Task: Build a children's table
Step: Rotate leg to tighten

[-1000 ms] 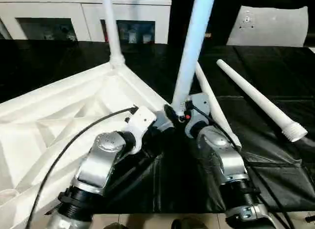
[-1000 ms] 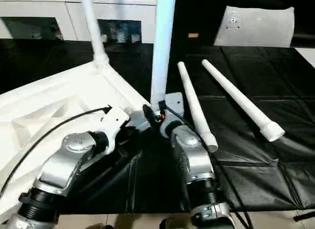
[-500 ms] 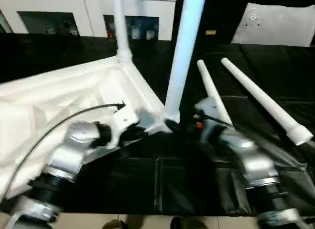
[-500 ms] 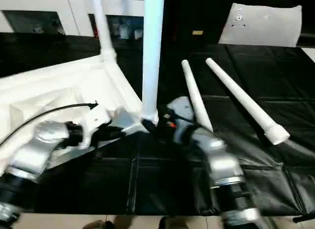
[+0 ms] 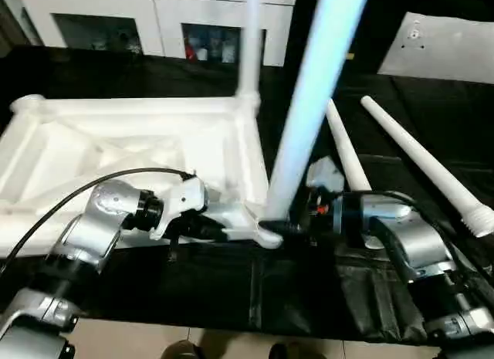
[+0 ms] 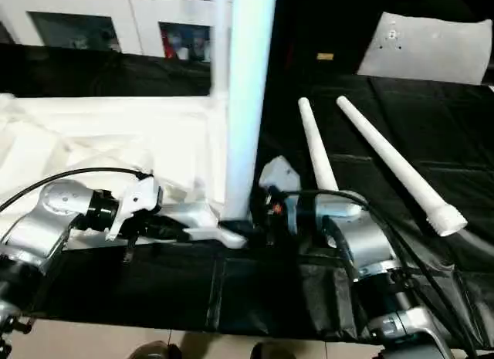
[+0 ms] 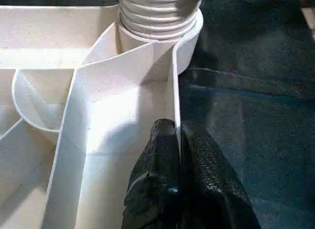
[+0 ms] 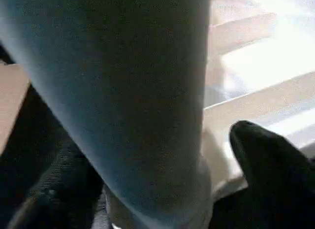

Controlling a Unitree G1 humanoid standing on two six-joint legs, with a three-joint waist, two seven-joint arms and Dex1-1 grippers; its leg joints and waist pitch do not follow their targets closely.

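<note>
Gripping the near edge wall of the upturned tabletop, the left pincer has its two black fingers closed on that thin plastic rim, just beside the corner socket. The right pincer stands wide, one finger on each side of the upright leg near its foot; whether the pads press the tube I cannot tell. That leg sits in the near corner socket, its ribbed collar showing above the cup.

Thin-walled moulded plastic like this likely weighs little and slides easily on the black sheet covering the table, so the rim hold probably serves to stop it turning. The smooth, tapered tube looks slippery; taking it low, close to the socket, seems best.

Farther off, a second leg stands in the far corner, and two loose legs lie side by side on the sheet to the right.
</note>
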